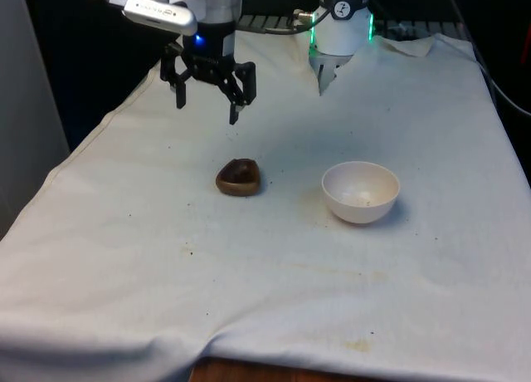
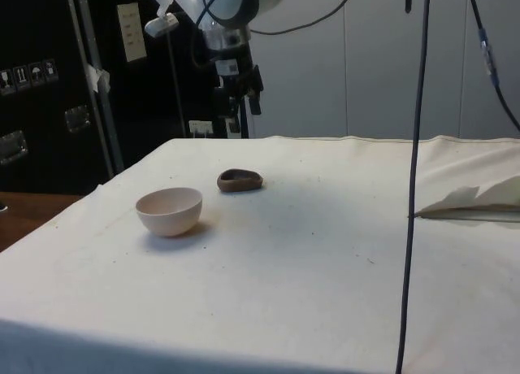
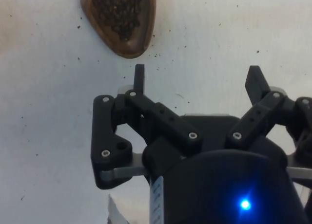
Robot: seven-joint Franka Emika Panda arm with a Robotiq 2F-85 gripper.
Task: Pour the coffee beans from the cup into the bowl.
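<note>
- Cup: a small brown wooden cup (image 1: 238,177) of rounded, somewhat teardrop outline sits upright on the white cloth (image 1: 249,282), a little left of centre in the front view and in the left-centre of the side view (image 2: 240,180).
- In the wrist view the cup (image 3: 119,19) holds a heap of dark coffee beans (image 3: 118,9) that covers most of its hollow.
- Bowl: a round white bowl (image 1: 361,192) stands upright to the front view's right of the cup, apart from it with bare cloth between them; in the side view it sits lower left of the cup (image 2: 169,210).
- The bowl's inside looks nearly bare; a few tiny dark specks lie at its bottom, too small to identify.
- Small dark crumbs are scattered on the cloth around the cup in the wrist view.
- The black two-finger gripper (image 1: 207,100) hangs in the air in the upper left of the front view, well above the cloth and beyond the cup, touching nothing.
- Its fingers (image 3: 139,78) are spread wide apart with nothing between them; in the side view the gripper (image 2: 236,106) hangs above and behind the cup.
</note>
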